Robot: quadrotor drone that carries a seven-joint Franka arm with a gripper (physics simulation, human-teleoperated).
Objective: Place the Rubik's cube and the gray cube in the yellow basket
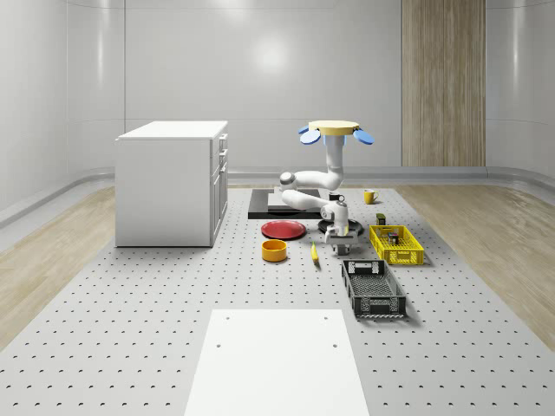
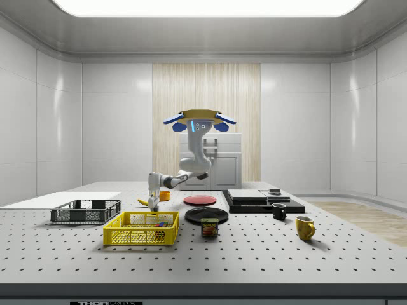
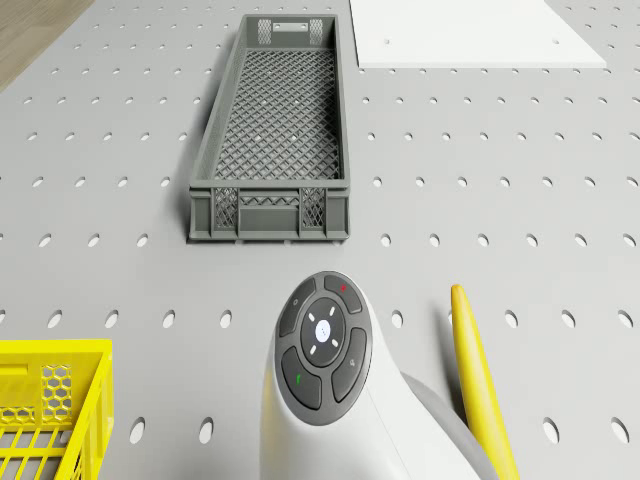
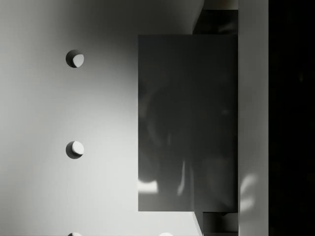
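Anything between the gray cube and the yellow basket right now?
Nothing visible. The drone hovers above the table. Its end effector is down at the gray cube, with bare table from there to the yellow basket. The banana lies on the far side.

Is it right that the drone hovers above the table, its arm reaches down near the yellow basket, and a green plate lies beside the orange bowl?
Not quite: the plate is red, not green, as the whole-scene view shows. The rest holds: the drone hovers above the table, its arm reaching down near the yellow basket, beside the orange bowl.
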